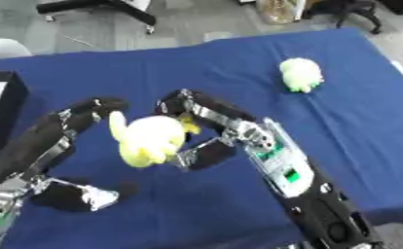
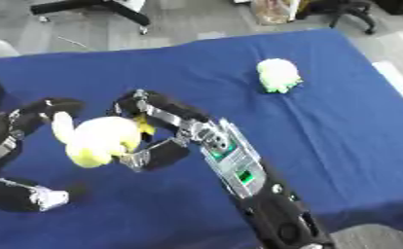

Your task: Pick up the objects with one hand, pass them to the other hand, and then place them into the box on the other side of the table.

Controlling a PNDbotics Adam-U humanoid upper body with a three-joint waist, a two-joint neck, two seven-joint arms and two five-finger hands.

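You have the yellow plush (image 1: 150, 140) held up over the blue table (image 1: 350, 112), in your right hand alone. Your right hand (image 1: 207, 130) comes in from the plush's right side: its fingers (image 1: 192, 104) arch over the top right of the plush and its thumb (image 1: 207, 154) sits low at the plush's lower right, so the hand is curled round it and grasping it. Your left hand (image 1: 56, 160) is on the plush's left. Its long fingers (image 1: 85, 114) curve up toward the plush's upper left, with the tips just beside the plush's thin yellow limb, and its thumb (image 1: 79, 197) lies well below and left of the plush, apart from it. You cannot tell from either view whether those left fingers touch the plush; the hand reads as opened wide, cupped toward the plush and not clenched on it.

A 2nd plush (image 1: 301, 74), pale green, lies on the table far off to the upper right of the yellow plush, well apart from both hands and near the table's far edge.

The black box (image 1: 9, 97) sits at the left rim of the table, up and to the left of the yellow plush, beyond your left hand. Only 1 corner of it shows in the right eye view.
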